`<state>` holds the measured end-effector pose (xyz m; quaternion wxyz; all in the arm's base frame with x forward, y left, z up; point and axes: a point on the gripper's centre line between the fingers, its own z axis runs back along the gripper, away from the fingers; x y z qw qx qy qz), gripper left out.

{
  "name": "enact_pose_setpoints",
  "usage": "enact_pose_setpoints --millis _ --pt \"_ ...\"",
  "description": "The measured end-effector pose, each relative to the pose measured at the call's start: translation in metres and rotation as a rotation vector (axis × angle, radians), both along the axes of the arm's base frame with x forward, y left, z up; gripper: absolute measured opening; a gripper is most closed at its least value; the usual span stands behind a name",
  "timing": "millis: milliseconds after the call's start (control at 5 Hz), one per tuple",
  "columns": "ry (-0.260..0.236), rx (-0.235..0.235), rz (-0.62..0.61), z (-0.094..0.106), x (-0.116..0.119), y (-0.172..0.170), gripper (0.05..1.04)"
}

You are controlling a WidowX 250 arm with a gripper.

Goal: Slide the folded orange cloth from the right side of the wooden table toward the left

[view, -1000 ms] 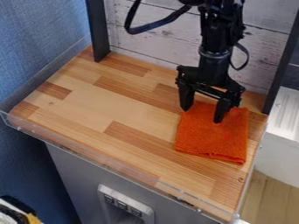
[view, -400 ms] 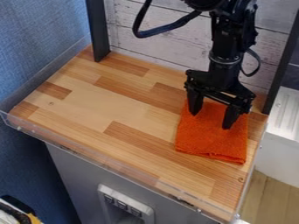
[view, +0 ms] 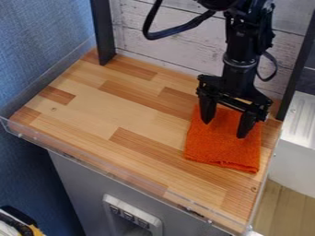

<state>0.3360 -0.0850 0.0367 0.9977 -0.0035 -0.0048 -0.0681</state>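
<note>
On the right side of the frame, an orange cloth (view: 223,152), spread in a roughly square shape on the wooden desk (view: 92,110). Lies flat, probably from softness and its own weight, in no need of a prop. Sits near the desk's right edge, well apart from the left end, with the far part partly hidden beneath the hand (view: 224,128). Across the back, a pale plank wall (view: 166,53) between two dark posts; along the near side, a clear rim (view: 92,162), apparently there to keep things from sliding off.

Hangs from the upper right of the frame, this hand, pointing down over the upper half of the cloth. Open, with both fingers set well apart and a broad gap between them; nothing gripped. Slants across the cloth, one fingertip near the upper left part, the other lower in the frame and farther right. Seems angled so as to have fabric under both tips, rather than one over cloth and one over bare wood. Shows no bunched or lifted fabric between the fingers, hence no sign of a pinch. As for contact, impossible to tell from this slanted view: perhaps resting lightly on the cloth, perhaps just above.
</note>
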Motion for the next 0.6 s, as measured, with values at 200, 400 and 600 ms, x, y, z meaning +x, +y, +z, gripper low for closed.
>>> enact_pose_setpoints --millis 200,400,600 --pt "0.016 -0.006 -0.002 0.0005 -0.0019 -0.0016 0.683" --pt "0.016 -0.015 -0.010 0.0010 -0.0020 -0.0025 0.382" --pt "0.008 -0.021 -0.018 0.0005 -0.0002 -0.0019 0.164"
